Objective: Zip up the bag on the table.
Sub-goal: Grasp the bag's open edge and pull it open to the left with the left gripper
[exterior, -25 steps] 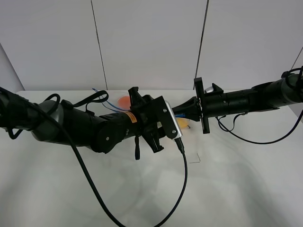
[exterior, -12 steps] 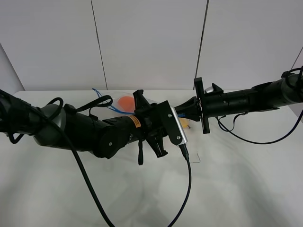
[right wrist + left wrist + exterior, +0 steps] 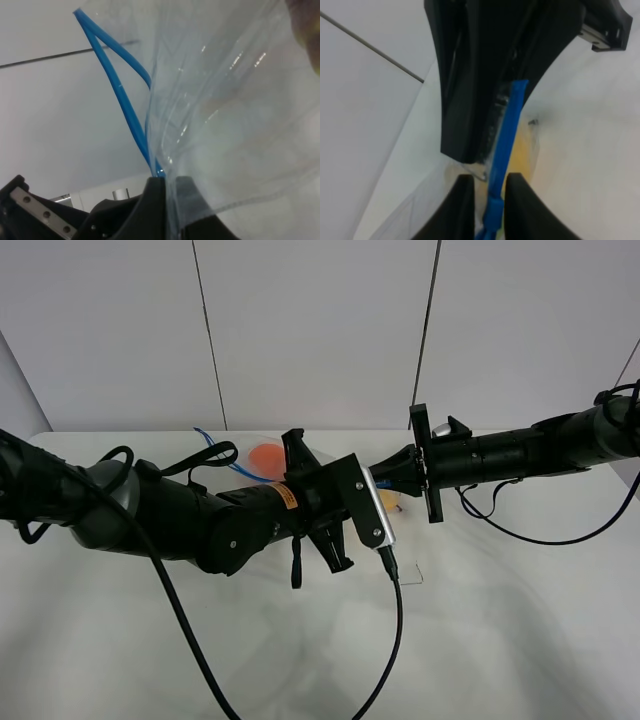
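The bag is clear plastic and held up between my two grippers above the white table [image 3: 500, 640]. In the exterior high view the left arm hides most of it; an orange item [image 3: 265, 454], a yellow bit [image 3: 389, 502] and the blue zipper strip [image 3: 213, 444] show. My left gripper [image 3: 487, 210] is shut on the blue strip [image 3: 507, 130], close to the right gripper's black fingers [image 3: 470, 75]. My right gripper [image 3: 167, 192] is shut on the bag's corner, where the blue strip [image 3: 120, 95] and the clear plastic [image 3: 225, 100] meet. Both grippers meet near the view's middle [image 3: 385, 485].
A black cable [image 3: 395, 630] hangs from the left wrist camera down to the table's front. A second cable [image 3: 530, 530] droops under the right arm. A grey panelled wall [image 3: 320, 330] stands behind the table.
My left gripper has slid to the right along the zipper strip, closer to the right gripper. More of the orange item shows behind the left arm. The right arm has not moved.
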`<state>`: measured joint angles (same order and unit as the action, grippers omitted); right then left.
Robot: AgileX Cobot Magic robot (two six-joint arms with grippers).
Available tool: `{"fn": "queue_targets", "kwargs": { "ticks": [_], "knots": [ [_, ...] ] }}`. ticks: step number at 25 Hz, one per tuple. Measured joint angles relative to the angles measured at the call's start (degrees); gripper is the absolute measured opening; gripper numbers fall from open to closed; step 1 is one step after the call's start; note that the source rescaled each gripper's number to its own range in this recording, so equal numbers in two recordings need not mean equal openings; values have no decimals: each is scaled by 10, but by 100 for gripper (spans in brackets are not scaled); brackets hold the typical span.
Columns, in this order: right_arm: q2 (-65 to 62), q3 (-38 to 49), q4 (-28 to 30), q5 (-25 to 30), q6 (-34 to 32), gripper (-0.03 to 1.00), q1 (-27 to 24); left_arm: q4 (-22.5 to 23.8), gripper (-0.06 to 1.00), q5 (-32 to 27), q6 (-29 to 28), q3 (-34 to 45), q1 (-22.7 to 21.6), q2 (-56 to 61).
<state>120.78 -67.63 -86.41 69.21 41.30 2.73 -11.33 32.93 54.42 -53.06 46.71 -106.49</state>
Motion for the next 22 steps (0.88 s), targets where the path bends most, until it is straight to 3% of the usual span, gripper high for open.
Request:
{"fn": "queue_targets", "kwargs": {
  "ticks": [4,14,22],
  "knots": [
    [0,0,1,0,0,0,0,0,0,0,20,0,0,0],
    [0,0,-18,-3,-1,0,0,3,0,19,39,0,-15,0],
    [0,0,-22,-6,-2,0,0,9,0,51,135,16,-43,1]
  ]
}}
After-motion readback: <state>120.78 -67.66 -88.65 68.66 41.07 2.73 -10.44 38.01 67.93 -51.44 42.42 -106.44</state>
